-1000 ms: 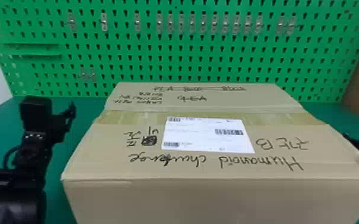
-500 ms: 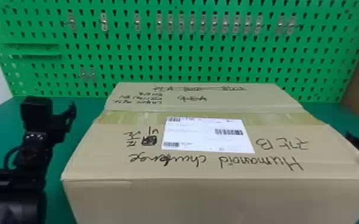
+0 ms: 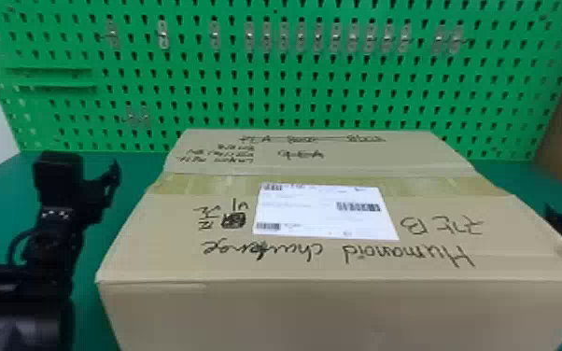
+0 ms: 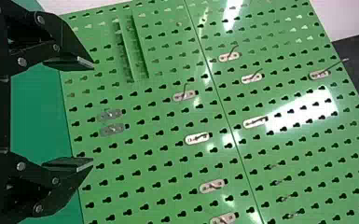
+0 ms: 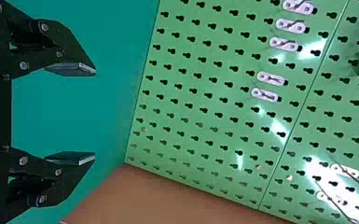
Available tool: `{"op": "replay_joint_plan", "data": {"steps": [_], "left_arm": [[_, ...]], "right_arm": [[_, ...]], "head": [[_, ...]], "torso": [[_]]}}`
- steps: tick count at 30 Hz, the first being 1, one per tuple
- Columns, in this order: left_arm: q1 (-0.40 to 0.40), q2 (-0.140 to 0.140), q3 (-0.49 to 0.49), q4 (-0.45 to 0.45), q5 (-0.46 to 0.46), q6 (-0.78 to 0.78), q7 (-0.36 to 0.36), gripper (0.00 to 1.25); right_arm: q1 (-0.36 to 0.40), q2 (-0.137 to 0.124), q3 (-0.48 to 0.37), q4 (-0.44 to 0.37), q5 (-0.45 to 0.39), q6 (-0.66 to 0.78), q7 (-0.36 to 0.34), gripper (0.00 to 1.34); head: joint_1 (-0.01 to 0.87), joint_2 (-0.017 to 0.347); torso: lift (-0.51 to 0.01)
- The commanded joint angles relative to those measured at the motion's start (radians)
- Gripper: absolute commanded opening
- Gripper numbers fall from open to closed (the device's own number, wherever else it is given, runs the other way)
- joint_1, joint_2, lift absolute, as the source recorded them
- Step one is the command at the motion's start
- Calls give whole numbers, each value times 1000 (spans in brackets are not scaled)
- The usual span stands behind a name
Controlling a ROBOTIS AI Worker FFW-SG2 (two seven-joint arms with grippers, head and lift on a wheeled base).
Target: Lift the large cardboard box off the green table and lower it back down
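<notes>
Head view: see lg. cardboard box [image 3: 322,312] on green table [image 3: 4,210], btwn L & R edges, nearer R. L wrist view: find L gripper [image 4: 92,114] w/ fingers spread wide, nil held. R wrist view: same for R gripper [image 5: 94,115], nil gripped. Could slip or tilt mid-lift, prob. via uneven side pressure.

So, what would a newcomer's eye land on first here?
The large cardboard box, front and centre in the head view, with a white label and black handwriting on top. Behind it rises a bright green pegboard. The left gripper and right gripper flank the box, both open.
</notes>
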Motion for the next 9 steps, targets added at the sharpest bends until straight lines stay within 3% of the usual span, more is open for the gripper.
{"op": "replay_joint_plan", "data": {"steps": [1, 9], "left_arm": [[0, 0, 2, 0, 0, 0, 0, 736], [0, -1, 0, 0, -2, 0, 0, 719]], "right_arm": [[0, 0, 0, -1, 1, 4, 0, 730], [2, 0, 0, -2, 1, 7, 0, 730]], "head": [[508, 51], [508, 51]], "torso": [[-211], [-211]]}}
